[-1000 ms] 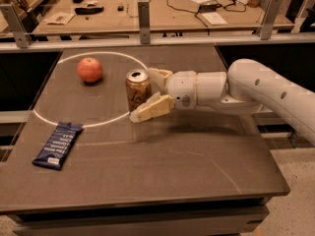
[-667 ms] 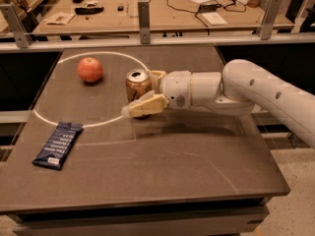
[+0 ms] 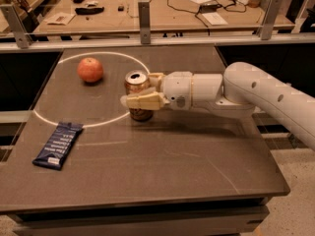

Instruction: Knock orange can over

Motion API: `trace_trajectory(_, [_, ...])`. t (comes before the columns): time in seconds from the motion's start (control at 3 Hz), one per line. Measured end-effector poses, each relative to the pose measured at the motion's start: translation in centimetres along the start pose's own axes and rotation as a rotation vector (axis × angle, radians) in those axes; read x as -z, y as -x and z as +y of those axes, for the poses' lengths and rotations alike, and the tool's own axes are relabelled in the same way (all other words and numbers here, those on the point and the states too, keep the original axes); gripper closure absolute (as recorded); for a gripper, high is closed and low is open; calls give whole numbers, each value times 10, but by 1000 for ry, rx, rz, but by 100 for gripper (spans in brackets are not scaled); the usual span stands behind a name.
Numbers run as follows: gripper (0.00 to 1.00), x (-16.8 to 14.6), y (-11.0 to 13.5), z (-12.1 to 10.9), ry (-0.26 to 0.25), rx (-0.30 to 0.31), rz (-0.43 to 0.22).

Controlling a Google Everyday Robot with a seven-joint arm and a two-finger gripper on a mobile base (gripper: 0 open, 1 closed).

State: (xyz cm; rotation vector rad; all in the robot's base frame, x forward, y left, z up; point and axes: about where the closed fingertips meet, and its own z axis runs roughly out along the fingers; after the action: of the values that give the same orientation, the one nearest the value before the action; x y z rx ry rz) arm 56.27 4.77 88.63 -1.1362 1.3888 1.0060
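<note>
On matte table [image 3: 172, 161] | cylindrical metal orange can [image 3: 135, 82] upright | gripper [image 3: 139, 88] apart, straddling it

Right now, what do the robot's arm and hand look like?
The arm is smooth white, built of thick rounded segments with small dark dots and no loose cables showing. The hand, at the orange can, is pale cream-yellow.

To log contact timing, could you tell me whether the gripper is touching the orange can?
Cannot tell. In the camera view the open gripper straddles the upright orange can; its near finger crosses the can's front, hiding any gap.
</note>
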Motion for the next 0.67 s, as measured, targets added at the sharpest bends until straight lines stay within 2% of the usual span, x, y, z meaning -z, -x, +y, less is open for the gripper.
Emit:
trace_trajectory(0.33, [85,10,7,-4,-14,64,-34])
trace_trajectory(0.67, [100,27,22,-9,-24,196,-108])
